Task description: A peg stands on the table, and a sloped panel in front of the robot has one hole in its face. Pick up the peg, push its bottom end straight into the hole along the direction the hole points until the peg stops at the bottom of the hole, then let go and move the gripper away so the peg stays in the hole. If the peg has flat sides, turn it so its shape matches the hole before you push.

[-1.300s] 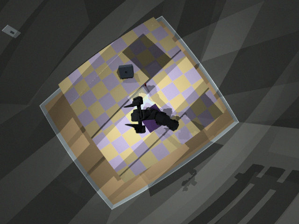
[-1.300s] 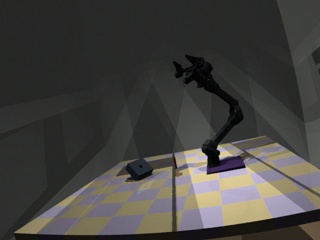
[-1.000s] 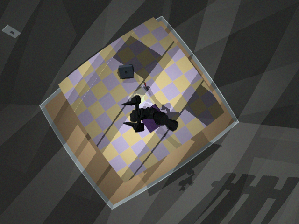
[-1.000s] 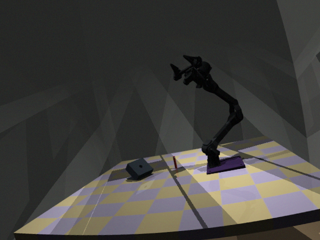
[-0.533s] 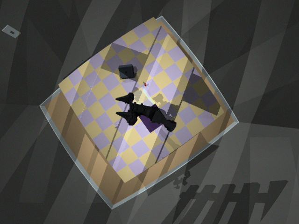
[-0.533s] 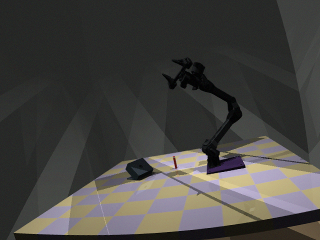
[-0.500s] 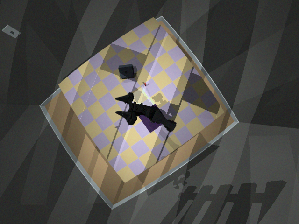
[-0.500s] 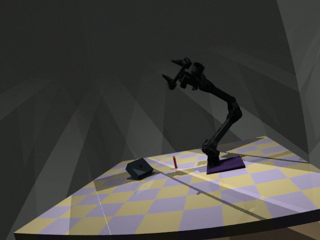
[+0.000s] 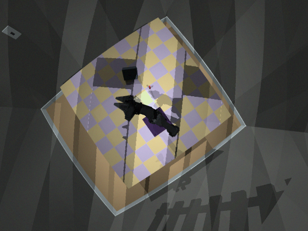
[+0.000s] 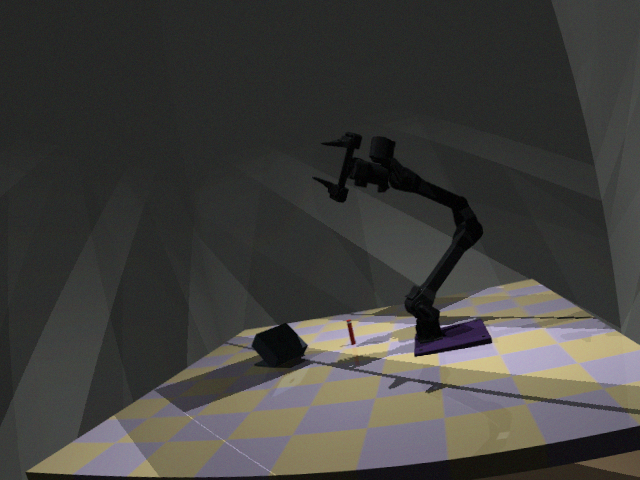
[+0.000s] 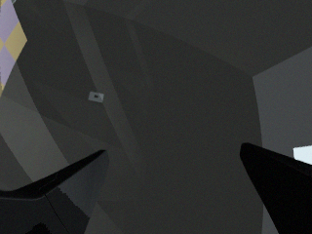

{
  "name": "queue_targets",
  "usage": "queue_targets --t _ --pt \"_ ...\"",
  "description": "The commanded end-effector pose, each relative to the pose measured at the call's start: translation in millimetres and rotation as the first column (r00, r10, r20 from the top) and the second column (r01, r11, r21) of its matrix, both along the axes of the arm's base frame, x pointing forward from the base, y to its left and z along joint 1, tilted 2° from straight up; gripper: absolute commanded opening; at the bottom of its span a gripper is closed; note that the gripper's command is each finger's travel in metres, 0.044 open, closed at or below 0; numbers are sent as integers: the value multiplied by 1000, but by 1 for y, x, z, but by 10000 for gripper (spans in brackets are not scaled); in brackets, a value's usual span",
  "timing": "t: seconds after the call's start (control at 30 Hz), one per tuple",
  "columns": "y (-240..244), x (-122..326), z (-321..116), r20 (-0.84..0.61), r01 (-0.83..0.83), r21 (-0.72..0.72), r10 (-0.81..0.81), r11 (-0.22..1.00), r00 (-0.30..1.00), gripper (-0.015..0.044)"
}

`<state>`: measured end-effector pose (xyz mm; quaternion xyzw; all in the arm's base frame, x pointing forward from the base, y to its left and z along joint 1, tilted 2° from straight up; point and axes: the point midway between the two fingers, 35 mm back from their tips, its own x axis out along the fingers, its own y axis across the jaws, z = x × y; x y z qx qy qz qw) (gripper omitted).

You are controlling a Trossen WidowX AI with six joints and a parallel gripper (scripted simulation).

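Two dark fingers of the gripper (image 9: 115, 101) (image 10: 317, 160) (image 11: 174, 149) stand wide apart, almost as far as they go, with nothing between them. The gripper hangs high above the table (image 9: 149, 159) (image 10: 341, 439) (image 11: 6, 70), pointing out sideways rather than down at the top. Behind it, the black arm (image 9: 149, 110) (image 10: 439, 193) bends back at its elbow and comes down to a flat purple plate (image 9: 154, 131) (image 10: 478, 333) on the yellow and lilac checks.

Out from the purple plate, a thin red peg (image 9: 149, 87) (image 10: 351, 332) stands upright on the table, well below the gripper and apart from it. It is between the arm's foot and a dark block (image 9: 129, 72) (image 10: 279, 344), touching neither. The block sits tilted just beyond the peg, its sides deep in shade; I cannot make out the hole in it.

Farthest off, past the table, a small pale plate (image 9: 16, 35) (image 11: 100, 98) with a dark middle shows against the grey surroundings, and a bright white patch (image 11: 303, 155) shows at the wrist view's right edge.
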<state>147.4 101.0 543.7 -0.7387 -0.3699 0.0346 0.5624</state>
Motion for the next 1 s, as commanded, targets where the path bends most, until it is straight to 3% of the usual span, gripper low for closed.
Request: queue_targets --t 0.0,0.47,0.97 --pt "0 14 -9 -100 -2 59 8 998 995 440" --pt "-7 56 -40 -418 63 293 69 954 906 440" --pt "-20 94 -77 -657 248 510 188 823 730 440"
